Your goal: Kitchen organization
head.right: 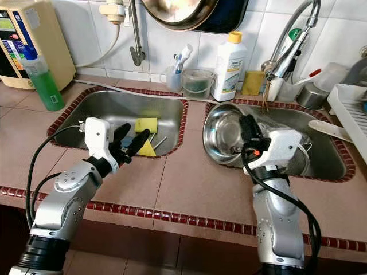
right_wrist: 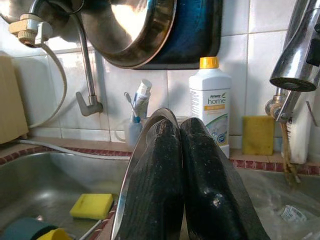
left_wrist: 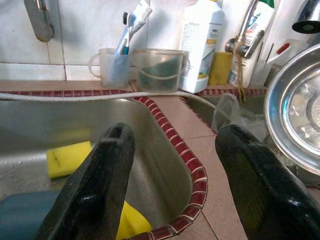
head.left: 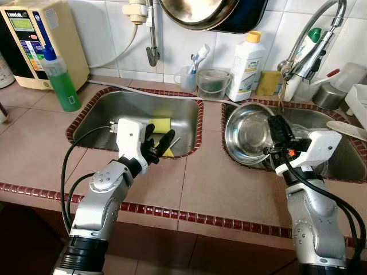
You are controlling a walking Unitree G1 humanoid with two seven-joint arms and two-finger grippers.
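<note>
The right end effector (head.left: 276, 127) is clamped on the right rim of a steel bowl (head.left: 246, 132), its two black fingers (right_wrist: 195, 185) pressed together with the thin rim between them; the bowl stands tilted inside the right sink basin (head.left: 338, 166), leaning toward the divider between the basins. The left end effector (head.left: 159, 143) hovers over the near edge of the left sink basin (head.left: 109, 112) with its fingers spread apart and nothing between them. Directly ahead of and below those fingers a yellow sponge (head.left: 160, 124) lies on the basin floor, with a second yellow item (left_wrist: 131, 220) just beside it at the near wall and a blue-grey object (left_wrist: 25, 215) next to that; what these two are cannot be told. On the tiled tabletop (head.left: 212, 183) behind the basins stand a white detergent bottle (head.left: 246, 64) with a yellow cap, a clear plastic tub (head.left: 213, 83), a cup holding toothbrushes (head.left: 187, 77) and another yellow sponge (head.left: 267, 83) near the faucet (head.left: 312, 40). A green soap bottle (head.left: 60, 80) stands at the left rear beside a cream appliance (head.left: 40, 34). A large pan (head.left: 200, 11) hangs on the wall above.
</note>
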